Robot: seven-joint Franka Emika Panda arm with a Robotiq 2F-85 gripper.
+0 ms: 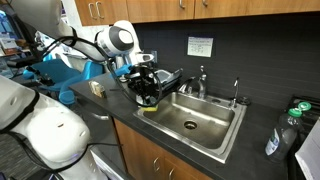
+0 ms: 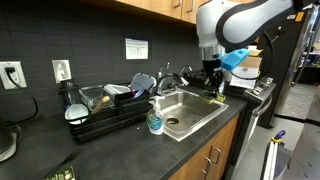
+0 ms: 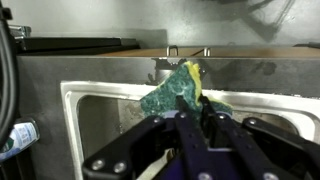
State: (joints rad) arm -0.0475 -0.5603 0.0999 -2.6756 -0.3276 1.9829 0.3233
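One sponge (image 3: pixel 180 92) is pinched between your fingers (image 3: pixel 200 122), jutting straight out past their tips, long axis across them, sink rim (image 3: pixel 100 92) just beneath

You have one sponge (image 3: pixel 178 88), one sink (image 1: pixel 215 118) with a single basin, and two faucets (image 1: pixel 200 80). On the bench (image 2: pixel 40 150) you can count one black dish rack (image 2: pixel 110 118), one blue soap bottle (image 2: pixel 155 122) and one clear plastic bottle (image 1: pixel 278 138); what lies in the rack is too jumbled to count. On the wall you get one paper sign (image 2: pixel 136 48), one outlet (image 2: pixel 62 70) and one light switch (image 2: pixel 10 75), and there is one arm (image 2: pixel 245 20) with two fingers (image 3: pixel 160 132)
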